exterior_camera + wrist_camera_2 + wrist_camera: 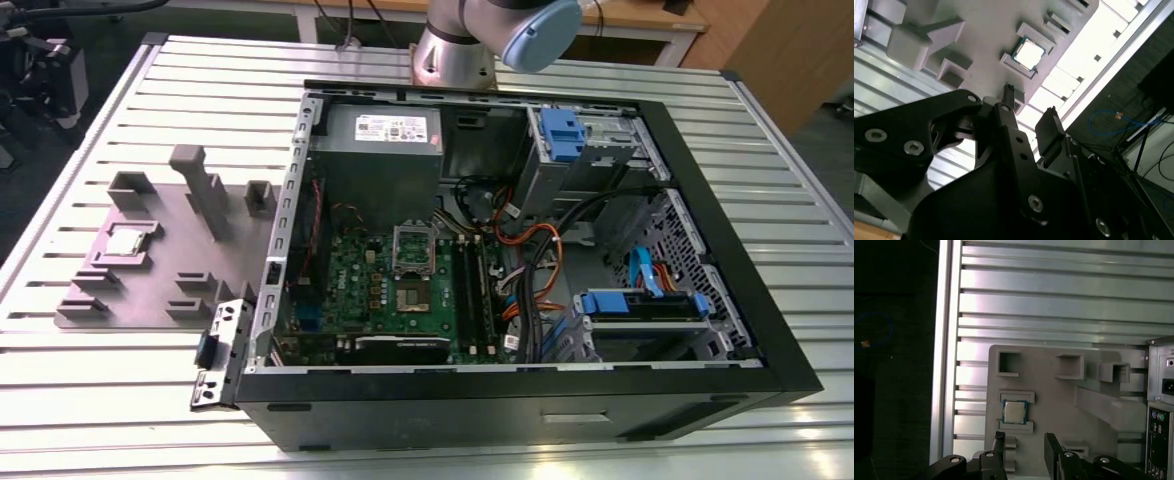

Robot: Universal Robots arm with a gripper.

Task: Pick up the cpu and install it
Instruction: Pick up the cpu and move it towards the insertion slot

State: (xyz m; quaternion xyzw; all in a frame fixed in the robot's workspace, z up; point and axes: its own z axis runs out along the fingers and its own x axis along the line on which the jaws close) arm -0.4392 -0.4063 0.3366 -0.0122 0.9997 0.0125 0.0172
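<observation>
cpu (124,241) lies on fixture (150,292); first wrist view adds tool (1024,439), jaws apart.

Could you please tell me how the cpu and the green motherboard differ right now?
The cpu is a small silvery square; the motherboard is much larger and green. The cpu lies on the grey holder plate outside the case; the motherboard sits inside the case. Both lie flat.

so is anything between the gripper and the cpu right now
Nothing visible. In the first wrist view the open gripper hangs over the grey tray, and the cpu lies uncovered in its slot, with only air between them.
</observation>
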